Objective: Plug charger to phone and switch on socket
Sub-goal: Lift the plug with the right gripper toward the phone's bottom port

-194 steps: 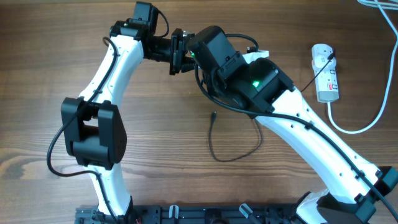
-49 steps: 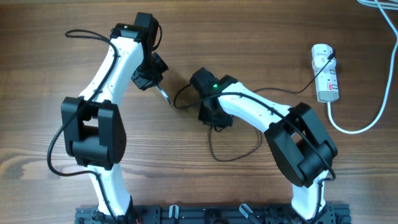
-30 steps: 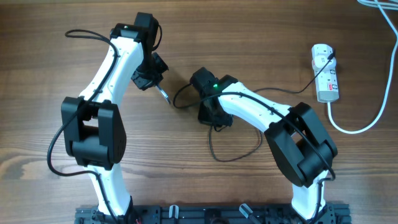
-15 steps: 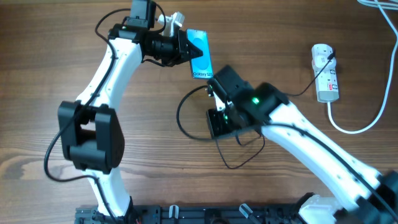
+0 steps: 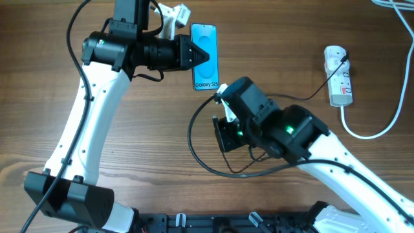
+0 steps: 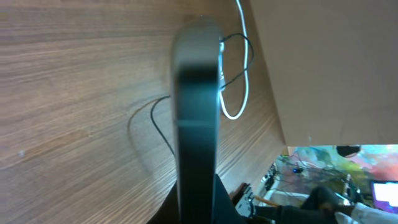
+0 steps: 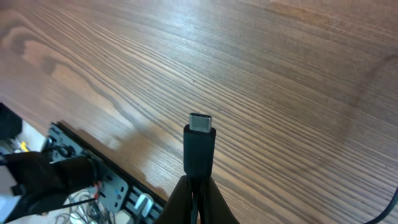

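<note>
The phone [image 5: 206, 57] is held off the table [image 5: 52, 129] by the left gripper [image 5: 189, 53], whose fingers are clamped on its long side. Its cyan screen is turned up to the overhead camera, and the dark-lettered end points toward the right arm. In the left wrist view it is seen edge-on.

The plug tip of the charger [image 7: 199, 144] is pinched in the right gripper [image 7: 198, 186] and stands upright out of the closed fingers. It is near the phone's lettered end but apart from it. The dark cable is looped on the wood below the right arm. The socket [image 5: 338, 76] lies near the table's right edge, well apart from both grippers, with its thick white cable [image 5: 369, 133] curving away.
</note>
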